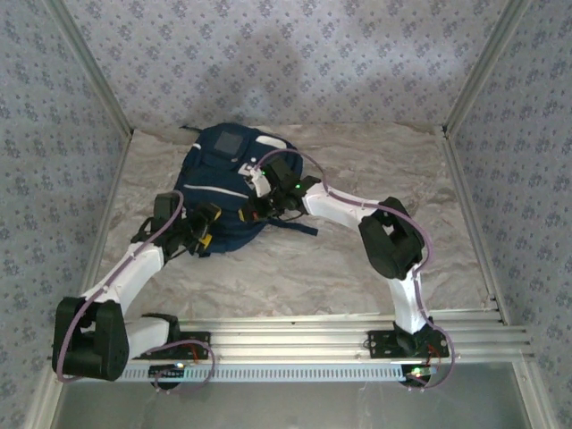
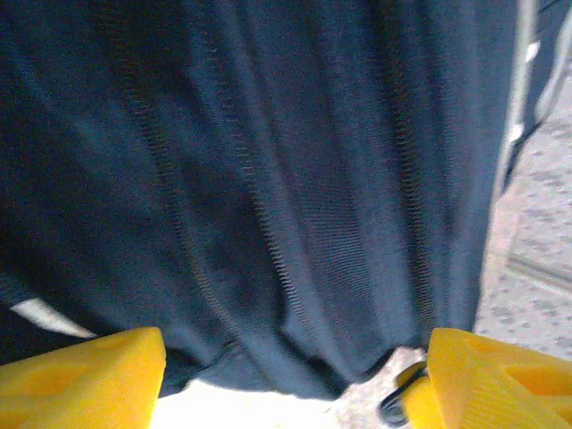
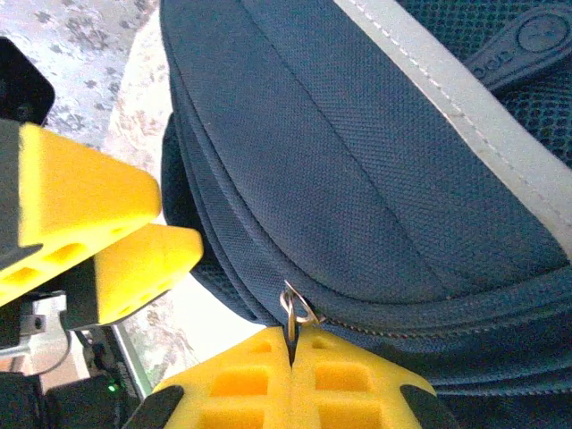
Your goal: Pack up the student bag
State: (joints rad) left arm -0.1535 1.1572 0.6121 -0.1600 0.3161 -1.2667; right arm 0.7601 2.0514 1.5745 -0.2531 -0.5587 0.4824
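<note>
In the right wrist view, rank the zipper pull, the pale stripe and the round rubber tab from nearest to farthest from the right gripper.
1. zipper pull: pinched in the right gripper, at the student bag seam.
2. pale stripe: up and to the right, across the bag.
3. round rubber tab: top right corner, beyond the stripe.

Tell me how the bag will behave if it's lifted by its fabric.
Probably floppy: the bag hangs in loose folds in the left wrist view, so it would likely sag and drape. The woven cloth looks grippy rather than slick. Pulling the zipper pull, pinched by the right end effector, may drag the soft shell along.
</note>
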